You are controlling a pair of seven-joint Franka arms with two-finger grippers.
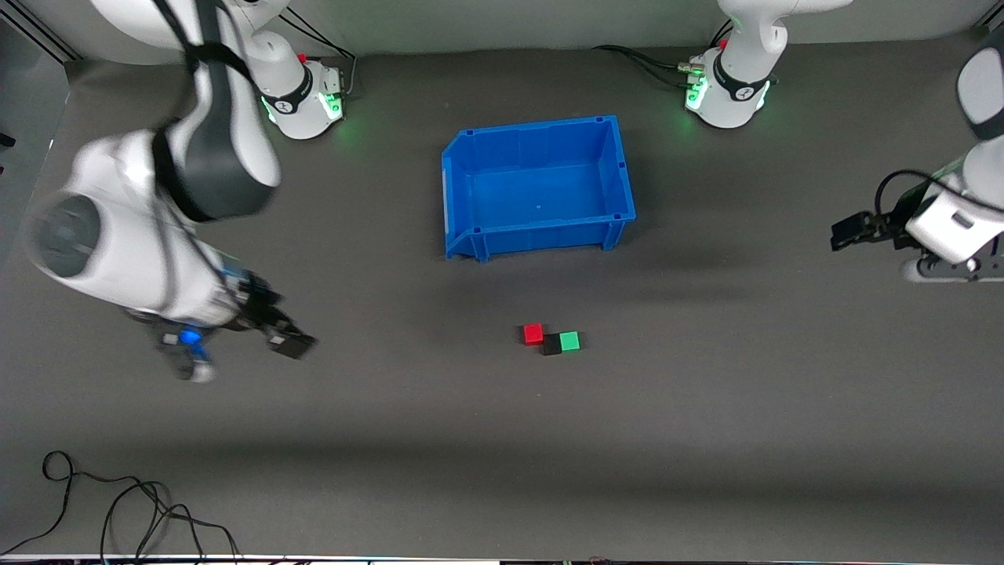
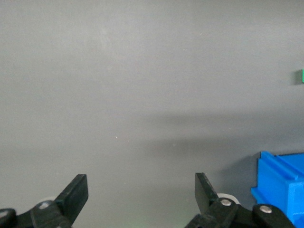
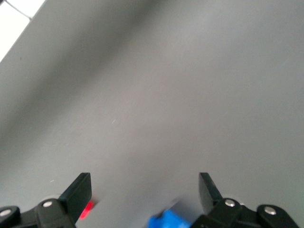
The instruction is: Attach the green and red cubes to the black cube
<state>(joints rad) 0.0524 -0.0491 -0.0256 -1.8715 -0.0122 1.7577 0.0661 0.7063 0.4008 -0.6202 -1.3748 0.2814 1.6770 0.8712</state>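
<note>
The red cube, black cube and green cube lie together in a row on the dark table, nearer to the front camera than the blue bin. The black cube is in the middle, touching both. My right gripper is open and empty above the table toward the right arm's end; its wrist view shows a bit of the red cube. My left gripper is open and empty over the left arm's end; its wrist view shows an edge of the green cube.
The blue bin is empty and also shows in the left wrist view and blurred in the right wrist view. Loose black cables lie near the table's front edge toward the right arm's end.
</note>
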